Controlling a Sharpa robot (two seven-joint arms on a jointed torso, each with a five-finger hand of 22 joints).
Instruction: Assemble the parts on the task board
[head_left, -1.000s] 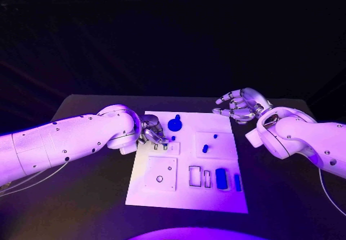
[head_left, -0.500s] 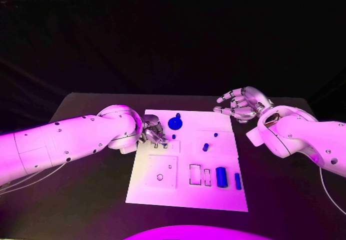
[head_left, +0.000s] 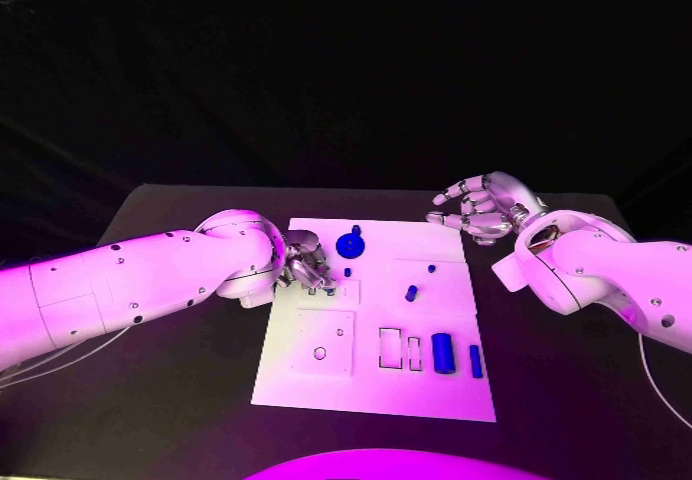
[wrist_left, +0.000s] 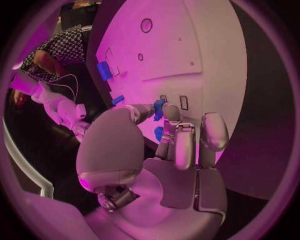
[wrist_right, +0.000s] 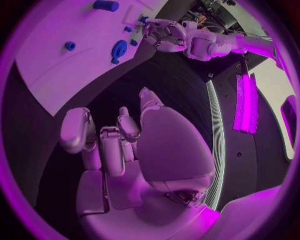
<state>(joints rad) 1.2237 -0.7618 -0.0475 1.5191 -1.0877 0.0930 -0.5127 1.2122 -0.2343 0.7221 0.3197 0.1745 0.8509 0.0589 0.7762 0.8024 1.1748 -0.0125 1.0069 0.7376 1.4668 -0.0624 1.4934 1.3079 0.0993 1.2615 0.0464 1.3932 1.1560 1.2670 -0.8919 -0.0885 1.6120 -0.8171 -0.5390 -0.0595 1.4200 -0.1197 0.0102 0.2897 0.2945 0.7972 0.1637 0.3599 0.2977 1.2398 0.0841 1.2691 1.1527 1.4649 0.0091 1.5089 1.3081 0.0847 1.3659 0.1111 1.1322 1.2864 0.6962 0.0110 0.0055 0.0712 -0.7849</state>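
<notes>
While most slots on the task board (head_left: 433, 395) stand unfilled, left robot hand (head_left: 309, 266) pinches — apparently — a small blue part (wrist_left: 159, 109) at its far-left corner; right robot hand (head_left: 477, 213) empty, fingers spread.

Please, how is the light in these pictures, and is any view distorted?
Head view: magenta light tints the white board and both arms; the background is black; edges stay straight. Left wrist view: fisheye, the board's edge bends, the left hand looms large. Right wrist view: fisheye too, the right hand large, a bright strip glowing at one side.
</notes>
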